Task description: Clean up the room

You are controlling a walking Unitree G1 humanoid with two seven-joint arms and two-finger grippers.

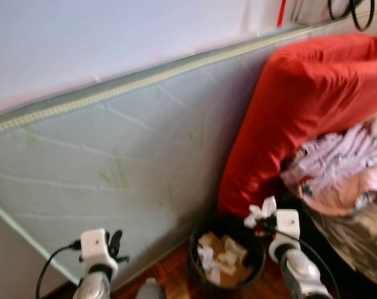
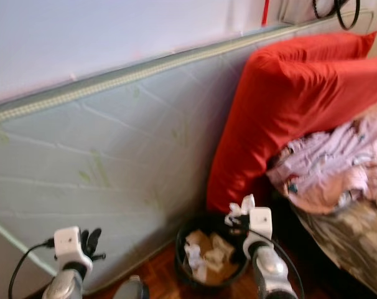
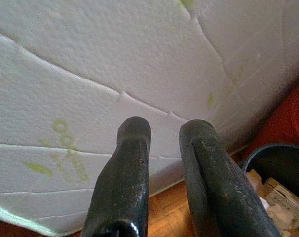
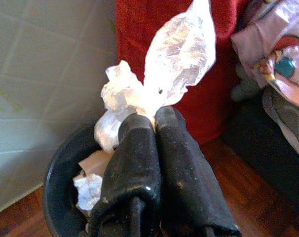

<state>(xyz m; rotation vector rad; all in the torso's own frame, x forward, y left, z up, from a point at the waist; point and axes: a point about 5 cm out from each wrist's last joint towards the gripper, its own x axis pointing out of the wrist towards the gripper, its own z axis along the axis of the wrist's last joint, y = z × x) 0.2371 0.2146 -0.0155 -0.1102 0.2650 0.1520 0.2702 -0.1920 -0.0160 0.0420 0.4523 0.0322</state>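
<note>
My right gripper (image 1: 263, 218) is shut on a crumpled clear plastic wrapper (image 4: 159, 79), held above the right rim of a black waste bin (image 1: 198, 246) on the wooden floor. The bin (image 4: 58, 173) holds crumpled paper and bits of cardboard (image 1: 223, 252). My left gripper (image 1: 116, 242) hangs low at the left in front of a leaning mattress (image 1: 132, 168). Its two black fingers (image 3: 130, 163) stand slightly apart with nothing between them.
The pale quilted mattress (image 3: 90, 74) leans against the white wall. A big red pillow (image 1: 300, 106) leans to the right of the bin. Beside it lies a pile of pink and lilac clothes (image 1: 344, 165) on a patterned bed cover (image 1: 363, 237).
</note>
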